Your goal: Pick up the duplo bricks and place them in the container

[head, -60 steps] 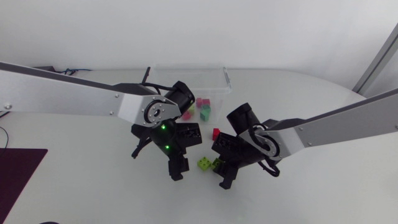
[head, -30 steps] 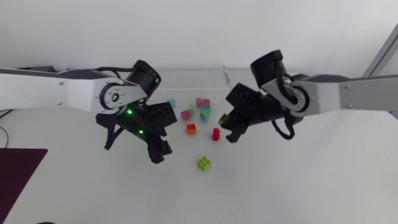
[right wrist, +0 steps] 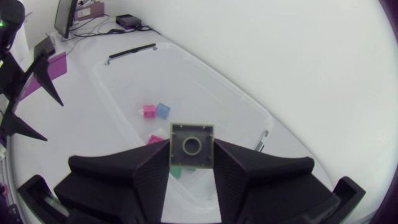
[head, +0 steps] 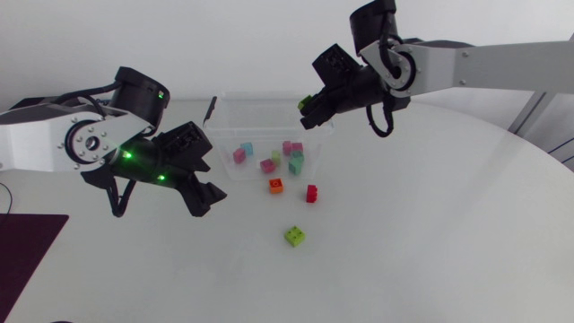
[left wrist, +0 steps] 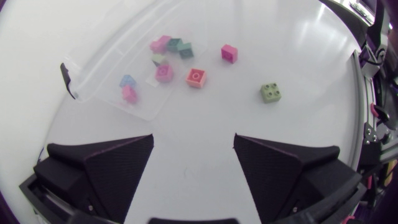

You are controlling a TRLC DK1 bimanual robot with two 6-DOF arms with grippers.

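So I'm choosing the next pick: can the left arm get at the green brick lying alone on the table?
Probably yes: the left gripper is open and empty, the green brick lies ahead of it, and nothing stands between them.

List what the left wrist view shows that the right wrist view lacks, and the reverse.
Only the left wrist view: three bricks loose on the table, namely the orange brick, the red brick and the loose green brick.
Only the right wrist view: the right claw shut on the held green brick, over the container.
Both: the clear container with the pink brick and the blue brick inside.
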